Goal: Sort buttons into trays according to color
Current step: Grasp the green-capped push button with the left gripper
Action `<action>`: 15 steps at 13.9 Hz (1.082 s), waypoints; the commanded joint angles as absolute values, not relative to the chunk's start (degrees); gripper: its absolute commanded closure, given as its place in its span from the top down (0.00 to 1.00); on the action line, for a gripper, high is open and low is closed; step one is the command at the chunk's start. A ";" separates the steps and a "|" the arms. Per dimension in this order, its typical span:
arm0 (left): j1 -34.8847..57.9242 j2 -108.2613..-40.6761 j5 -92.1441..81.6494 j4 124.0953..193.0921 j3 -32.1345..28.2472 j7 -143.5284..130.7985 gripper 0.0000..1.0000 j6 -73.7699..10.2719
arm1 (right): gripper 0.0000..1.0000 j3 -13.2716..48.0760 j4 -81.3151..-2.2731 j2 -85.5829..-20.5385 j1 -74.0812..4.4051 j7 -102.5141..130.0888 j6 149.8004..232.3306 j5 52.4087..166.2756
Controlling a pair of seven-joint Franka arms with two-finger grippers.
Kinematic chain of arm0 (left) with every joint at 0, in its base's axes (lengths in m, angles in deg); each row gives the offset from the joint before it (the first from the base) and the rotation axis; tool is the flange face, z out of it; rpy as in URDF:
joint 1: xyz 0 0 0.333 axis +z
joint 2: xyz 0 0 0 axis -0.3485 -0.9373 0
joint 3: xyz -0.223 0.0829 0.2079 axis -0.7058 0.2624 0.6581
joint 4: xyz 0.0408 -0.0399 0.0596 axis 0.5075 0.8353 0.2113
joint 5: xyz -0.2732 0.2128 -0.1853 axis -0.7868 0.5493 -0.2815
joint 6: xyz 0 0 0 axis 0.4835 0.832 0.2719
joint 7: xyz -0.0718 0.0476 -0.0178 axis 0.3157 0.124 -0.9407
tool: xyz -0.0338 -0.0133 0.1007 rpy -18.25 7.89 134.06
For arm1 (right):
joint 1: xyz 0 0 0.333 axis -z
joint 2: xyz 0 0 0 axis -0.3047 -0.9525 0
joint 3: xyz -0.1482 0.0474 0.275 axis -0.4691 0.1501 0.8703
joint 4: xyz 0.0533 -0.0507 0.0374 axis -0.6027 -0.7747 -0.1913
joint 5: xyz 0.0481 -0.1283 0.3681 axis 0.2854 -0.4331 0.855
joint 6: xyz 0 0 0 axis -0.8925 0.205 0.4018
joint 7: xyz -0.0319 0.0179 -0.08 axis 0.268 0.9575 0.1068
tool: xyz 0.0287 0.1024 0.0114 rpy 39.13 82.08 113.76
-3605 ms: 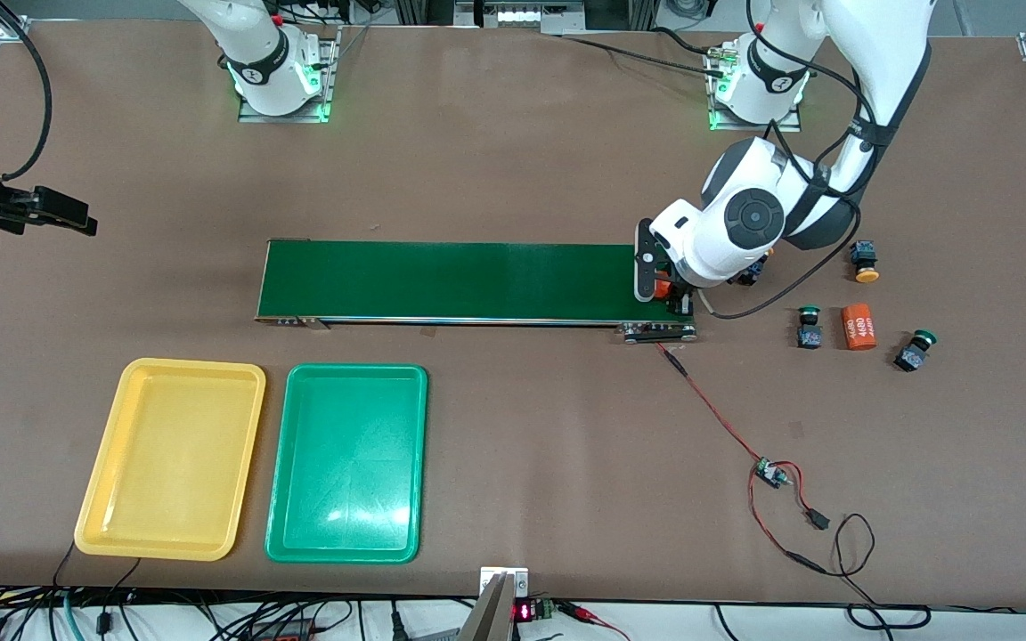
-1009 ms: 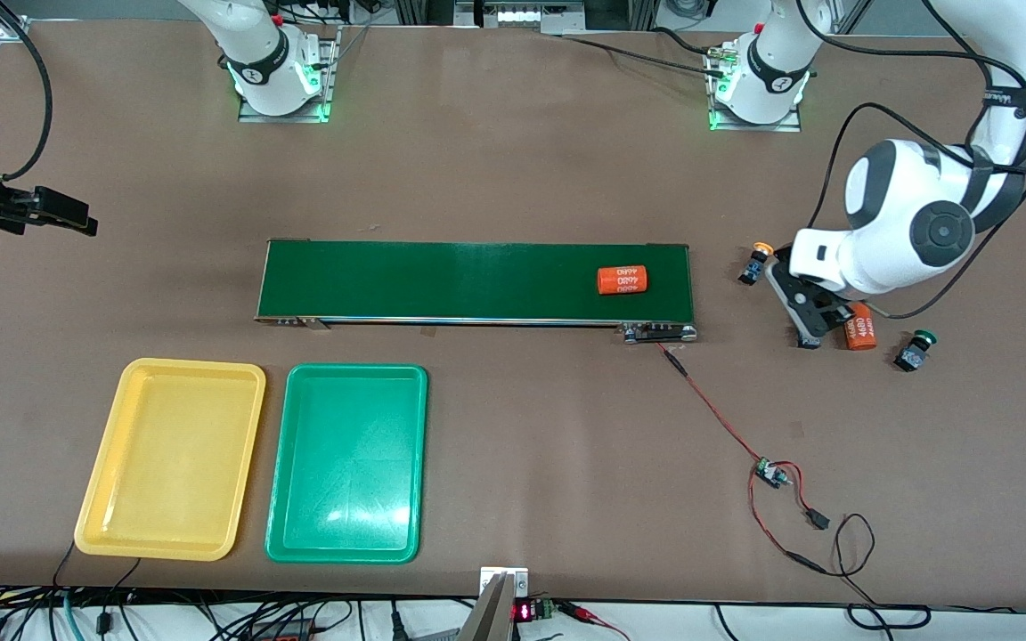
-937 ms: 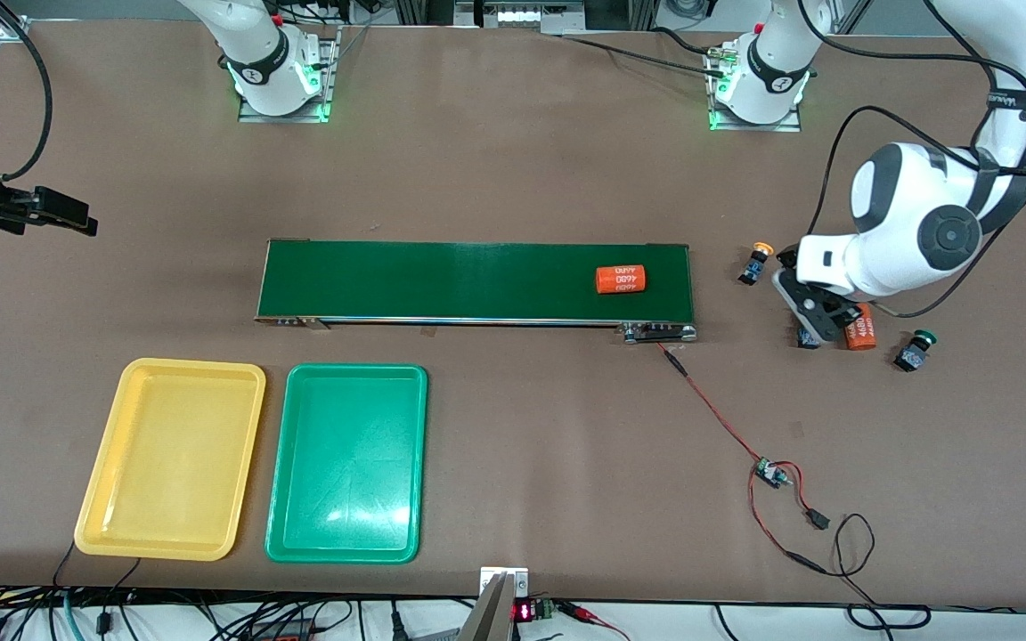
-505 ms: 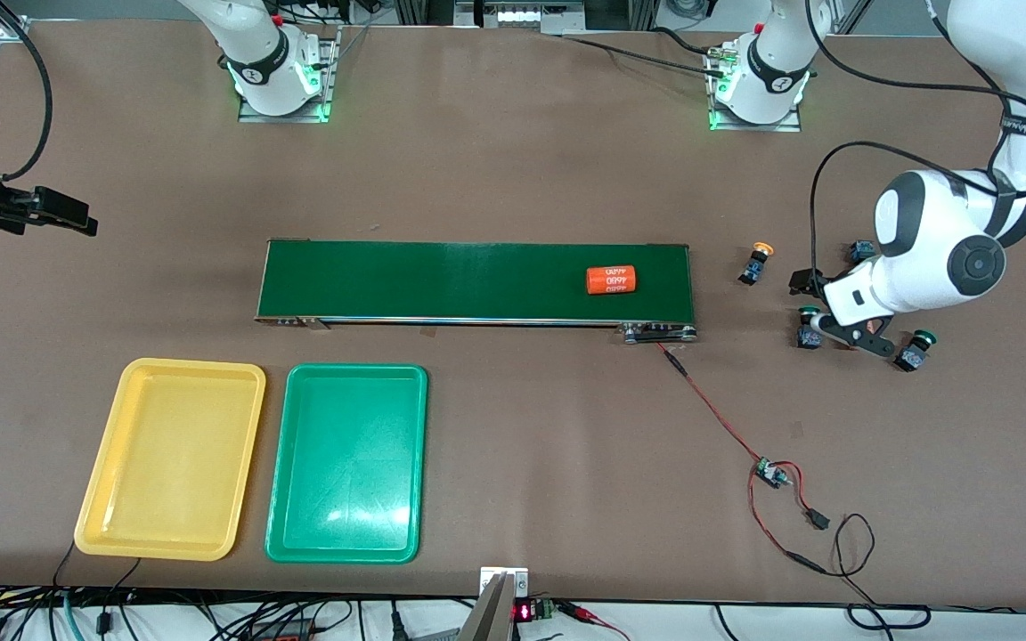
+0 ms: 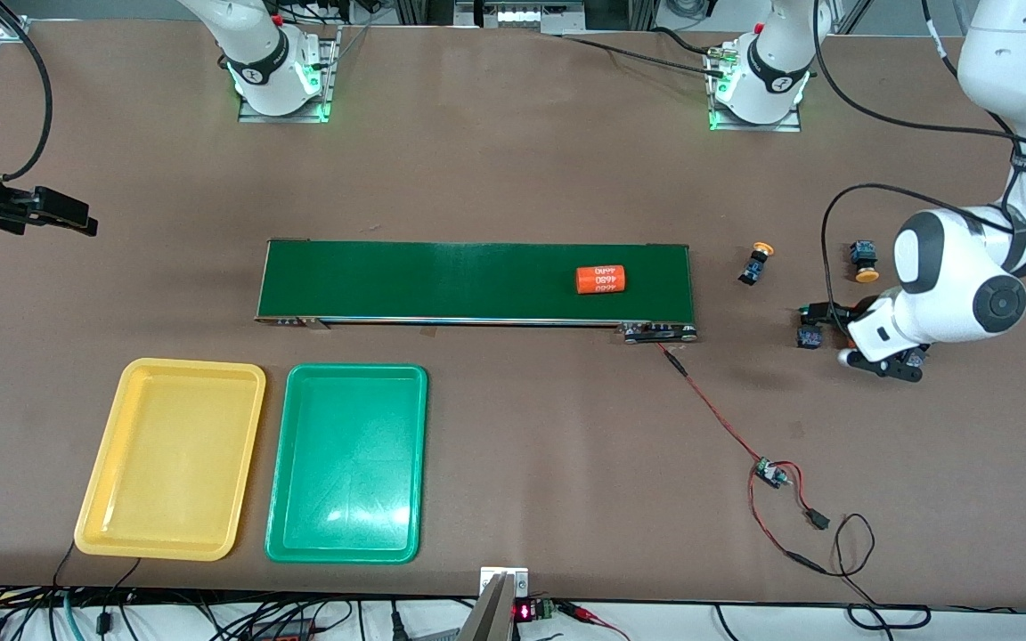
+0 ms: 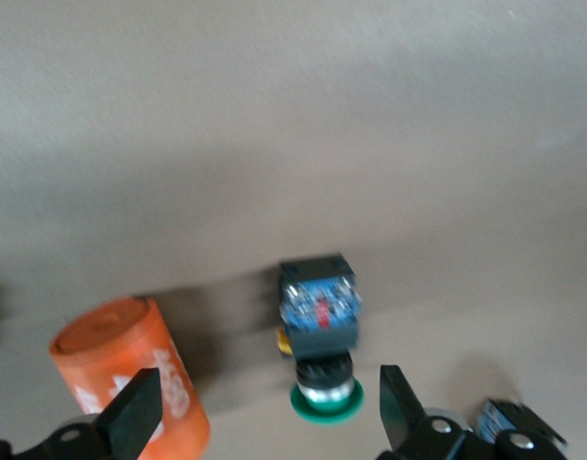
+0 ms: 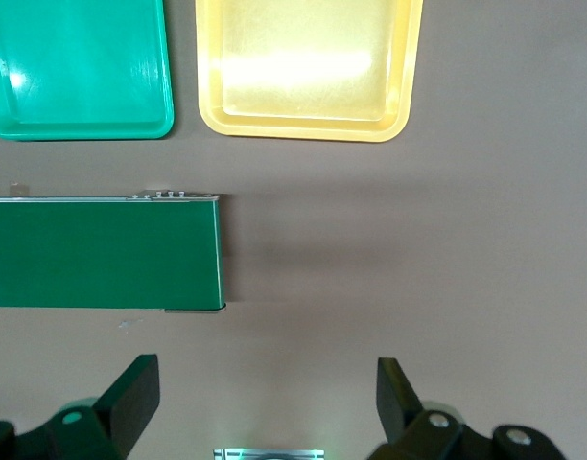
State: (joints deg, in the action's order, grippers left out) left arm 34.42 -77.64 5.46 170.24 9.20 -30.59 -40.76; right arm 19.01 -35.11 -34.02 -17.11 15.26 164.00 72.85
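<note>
Orange cylinder (image 6: 130,379) cut off, blurred

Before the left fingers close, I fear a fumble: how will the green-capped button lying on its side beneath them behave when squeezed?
The green-capped button looks hard plastic, probably rigid. Its blocky body should resist rolling, though the round cap may let it pivot. The orange cylinder beside it would likely roll if the open left fingers nudge it.

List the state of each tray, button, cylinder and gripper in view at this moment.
yellow tray: empty.
green tray: empty.
conveyor belt: carrying one orange cylinder.
yellow buttons: on the table, unsorted.
green button: lying on the table beside a second orange cylinder.
left gripper: open above that green button.
right gripper: open, empty.
</note>
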 commanded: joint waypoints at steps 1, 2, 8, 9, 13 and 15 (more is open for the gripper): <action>34.19 -80.75 5.33 166.37 9.26 -27.51 1.00 -40.00 | 1.00 19.25 -34.09 -34.34 -16.95 14.60 163.07 73.29; 34.19 -81.19 5.15 166.37 9.26 -26.97 1.00 -40.44 | 1.00 19.25 -34.00 -34.34 -17.04 14.69 163.07 73.29; 34.10 -82.24 0.16 167.07 9.26 -26.88 1.00 -40.62 | 1.00 19.51 -34.00 -34.34 -17.21 14.95 163.16 73.29; 34.10 -82.25 -0.29 167.34 9.26 -26.88 1.00 -40.53 | 1.00 19.60 -34.00 -34.34 -17.21 14.95 163.25 73.37; 33.76 -82.68 -0.47 168.65 9.17 -26.44 1.00 -40.53 | 1.00 19.69 -34.00 -34.34 -17.48 15.04 163.34 73.38; 33.58 -82.60 -0.47 169.01 9.17 -25.83 0.98 -40.36 | 1.00 19.69 -34.00 -34.34 -17.48 15.04 163.34 73.38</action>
State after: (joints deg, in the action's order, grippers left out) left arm 34.10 -82.87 0.36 168.65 9.04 -26.68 -40.74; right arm 19.60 -35.11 -34.02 -17.40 15.27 164.00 72.90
